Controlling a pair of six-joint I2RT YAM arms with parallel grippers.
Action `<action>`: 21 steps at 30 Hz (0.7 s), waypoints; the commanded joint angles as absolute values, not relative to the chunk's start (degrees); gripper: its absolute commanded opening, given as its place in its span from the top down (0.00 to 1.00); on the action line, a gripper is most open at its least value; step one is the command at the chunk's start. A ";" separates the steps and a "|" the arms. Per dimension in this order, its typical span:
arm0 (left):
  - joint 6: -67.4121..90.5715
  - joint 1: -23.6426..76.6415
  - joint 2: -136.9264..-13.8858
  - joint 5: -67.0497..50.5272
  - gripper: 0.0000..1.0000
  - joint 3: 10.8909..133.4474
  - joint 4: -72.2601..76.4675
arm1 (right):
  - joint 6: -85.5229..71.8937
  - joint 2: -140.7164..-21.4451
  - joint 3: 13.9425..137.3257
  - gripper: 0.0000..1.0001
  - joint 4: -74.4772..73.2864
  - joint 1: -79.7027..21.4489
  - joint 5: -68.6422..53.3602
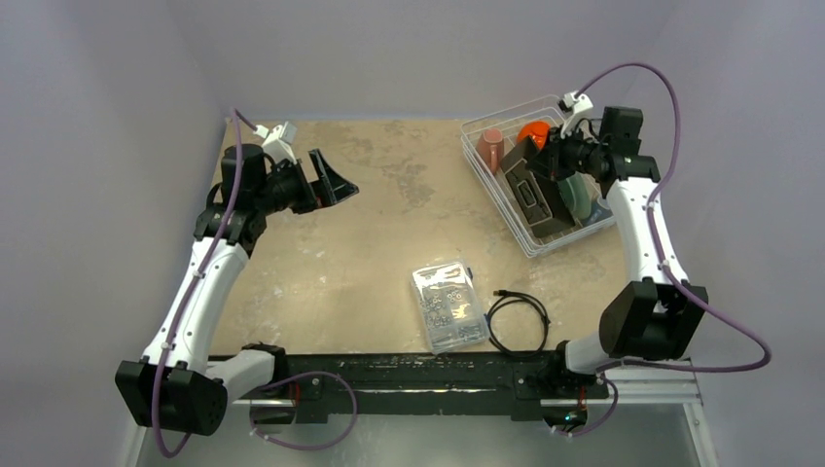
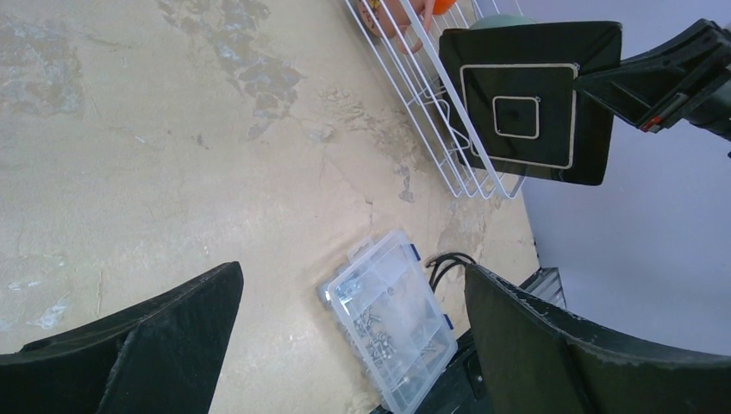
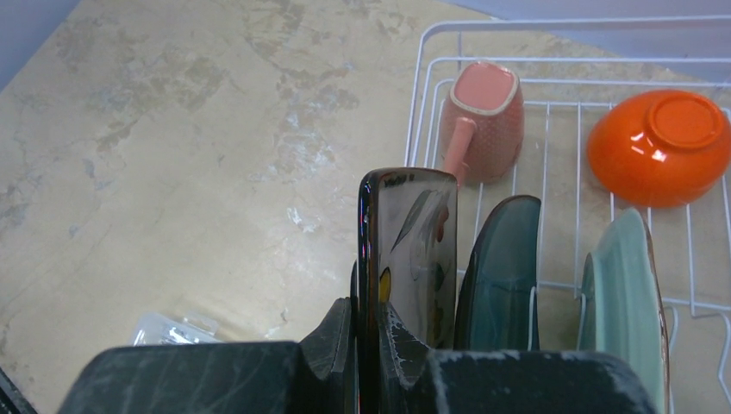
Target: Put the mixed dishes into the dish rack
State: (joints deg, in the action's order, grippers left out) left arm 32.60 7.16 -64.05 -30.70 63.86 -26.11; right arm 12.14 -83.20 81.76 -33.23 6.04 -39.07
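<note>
Right tool [image 3: 369,323] clamped on upright square plate [image 3: 414,250] at dish rack [image 3: 428,52]; left tool [image 2: 352,285] fully spread, empty, above table [image 2: 172,129].

Rack [image 2: 483,183] at the table's [image 1: 340,253] far right corner holds cup [image 1: 489,148] left of bowl [image 1: 533,131], behind 2 upright plates [image 3: 500,276]; box [image 1: 449,306] lies left of cable [image 1: 518,321] by the near edge.

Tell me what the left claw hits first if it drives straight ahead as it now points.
Probably bare tabletop between the clear parts box and the dish rack. The open left claw tilts downward, though depth is unclear.
</note>
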 commanded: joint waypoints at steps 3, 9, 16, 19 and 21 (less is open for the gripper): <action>33.40 7.21 -64.38 -31.52 0.00 63.81 -23.64 | 12.89 -83.68 84.58 0.98 -25.27 4.76 -36.75; 33.40 7.13 -64.91 -31.96 0.00 63.98 -23.72 | 13.09 -83.55 81.85 0.67 -23.95 2.55 -31.01; 33.67 7.12 -65.67 -32.27 0.00 63.98 -23.64 | 14.38 -83.30 81.52 0.56 -24.80 0.45 -26.37; 33.66 7.08 -65.83 -32.33 0.00 63.98 -23.64 | 14.32 -82.46 81.63 0.55 -24.85 -0.72 -25.93; 33.76 7.11 -66.02 -32.36 0.00 63.98 -23.64 | 14.03 -81.55 81.69 0.54 -25.03 -1.49 -25.73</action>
